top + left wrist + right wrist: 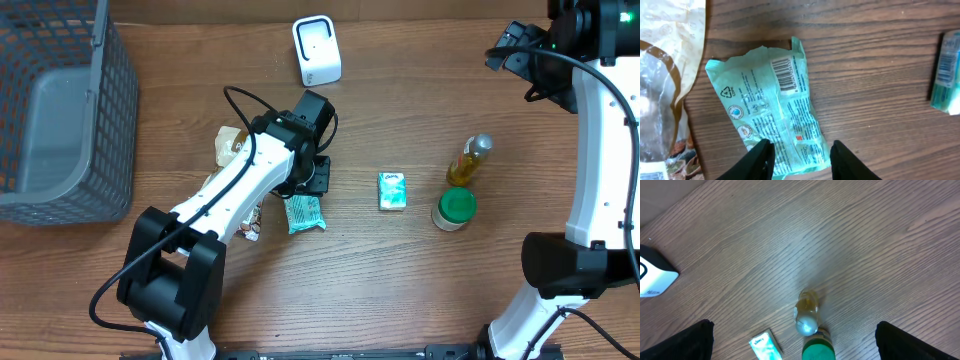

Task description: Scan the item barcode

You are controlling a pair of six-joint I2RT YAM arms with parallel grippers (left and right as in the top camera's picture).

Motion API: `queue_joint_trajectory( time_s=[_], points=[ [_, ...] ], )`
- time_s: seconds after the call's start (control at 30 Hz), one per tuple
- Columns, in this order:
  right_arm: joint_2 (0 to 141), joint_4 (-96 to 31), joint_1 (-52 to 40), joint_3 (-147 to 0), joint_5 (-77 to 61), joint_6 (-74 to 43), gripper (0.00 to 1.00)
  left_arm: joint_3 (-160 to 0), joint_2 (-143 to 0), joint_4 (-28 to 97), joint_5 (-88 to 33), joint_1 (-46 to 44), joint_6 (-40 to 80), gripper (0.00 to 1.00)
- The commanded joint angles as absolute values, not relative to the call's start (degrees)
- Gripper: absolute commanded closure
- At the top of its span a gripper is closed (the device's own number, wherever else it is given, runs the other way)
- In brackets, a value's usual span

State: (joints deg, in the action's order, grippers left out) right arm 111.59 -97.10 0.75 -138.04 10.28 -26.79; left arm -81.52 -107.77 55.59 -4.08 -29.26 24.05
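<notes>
Now, your item: a mint-green plastic packet [772, 110], crumpled and creased, lying flat on the wooden table [880, 100].
Item face: the printed back is up, so you see blocks of small dark text, a recycling triangle [726, 91], round marks along one edge and a small orange-red square.
Barcode: a white panel with black bars [784, 75] near the packet's far end in the left wrist view. It faces up and is slightly wrinkled.
Item place: overhead, the packet sits by the tip of your left arm, near the middle of the table. It is left of the small tissue pack [392, 190] and well apart from the white scanner [316, 50] at the far edge.
Left claw: your left gripper [801, 145] has its fingers partly apart, hovering above the packet's near end. They do not pinch it; they are only over it.
Right claw: your right gripper [792, 325] is spread wide with nothing in it, hanging high over the yellow bottle [806, 312] and the green-lidded jar [454, 208].
Neighbours: a crinkled clear-and-tan wrapper [665, 60] lies just beside the packet. A grey mesh basket [115, 90] stands at the table's left edge.
</notes>
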Motion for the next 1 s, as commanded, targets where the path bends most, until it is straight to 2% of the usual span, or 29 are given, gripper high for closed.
queue_joint_trajectory(
  time_s=[0.0,0.67,0.77,0.97],
  points=[
    [110.6,-97.0,1.0,-138.8,10.0,-26.6,0.00,-78.1,-108.5,53.7,-3.5,-29.3,24.9,0.60],
    [110.6,-97.0,1.0,-138.8,10.0,-26.6,0.00,-69.5,-108.5,45.5,-3.0,-29.3,24.9,0.57],
    [110.6,-97.0,1.0,-138.8,10.0,-26.6,0.00,-69.5,-108.5,45.6,-2.4,-29.3,24.9,0.51],
    [110.6,-97.0,1.0,-138.8,10.0,-26.6,0.00,-69.5,-108.5,46.5,-1.1,-29.3,24.8,0.50]
  ],
)
